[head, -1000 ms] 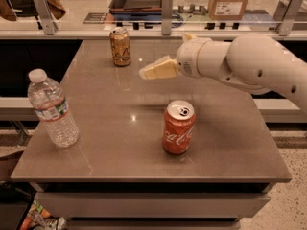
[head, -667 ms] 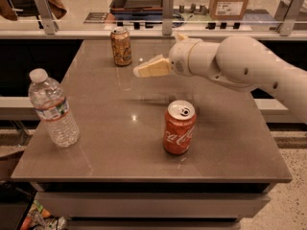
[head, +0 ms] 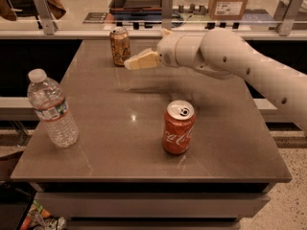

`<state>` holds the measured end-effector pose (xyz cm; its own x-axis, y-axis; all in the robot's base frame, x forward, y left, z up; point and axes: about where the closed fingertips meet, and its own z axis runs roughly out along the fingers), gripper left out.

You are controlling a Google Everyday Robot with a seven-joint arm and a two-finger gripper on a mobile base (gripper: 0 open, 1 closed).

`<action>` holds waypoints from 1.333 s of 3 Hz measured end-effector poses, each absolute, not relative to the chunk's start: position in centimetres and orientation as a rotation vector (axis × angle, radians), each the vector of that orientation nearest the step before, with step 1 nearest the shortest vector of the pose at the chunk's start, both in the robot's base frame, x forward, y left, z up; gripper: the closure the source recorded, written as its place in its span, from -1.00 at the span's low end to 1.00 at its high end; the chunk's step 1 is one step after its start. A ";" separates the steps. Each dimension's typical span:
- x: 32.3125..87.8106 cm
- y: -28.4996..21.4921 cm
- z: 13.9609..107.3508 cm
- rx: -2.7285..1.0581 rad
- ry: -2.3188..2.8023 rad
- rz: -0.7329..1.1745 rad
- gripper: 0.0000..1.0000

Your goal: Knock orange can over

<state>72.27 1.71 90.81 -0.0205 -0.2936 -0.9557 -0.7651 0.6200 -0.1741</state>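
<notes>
**Not yet toppled: the orange can (head: 120, 46) is closed in upon**

Nothing of the task proper has been accomplished so far. The orange can is seen standing upright near the far edge of the table (head: 110, 133), towards its left side, with its silver top level and no lean to be detected. The gripper (head: 130, 64) is held just beside the can, to its right and slightly nearer the camera, at about the height of the can's upper half. Whether contact has been made cannot be settled, but a thin gap seems to be left. The claw is presented fully open, and nothing is gripped in it. What is left is judged to be the whole of the push: a sideways sweep to the left, by which the can would be tipped onto the table.

Compared with the earlier frames, the gripper has been carried leftwards and a little farther from the camera, so that the wide space once left between it and the can has been nearly closed. The arm (head: 225, 51) has been extended across the table accordingly. The orange can has not been shifted, and the Coca-Cola can (head: 178, 127) and the water bottle (head: 52, 110) are found where they were.
</notes>
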 end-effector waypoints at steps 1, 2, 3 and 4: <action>73.9 3.1 90.9 -0.916 1.584 0.501 -1.00; 75.1 4.4 90.6 -0.914 1.568 0.541 -1.00; 76.4 5.3 90.4 -0.884 1.568 0.591 -1.00; 77.3 5.9 90.5 -0.850 1.579 0.632 -1.00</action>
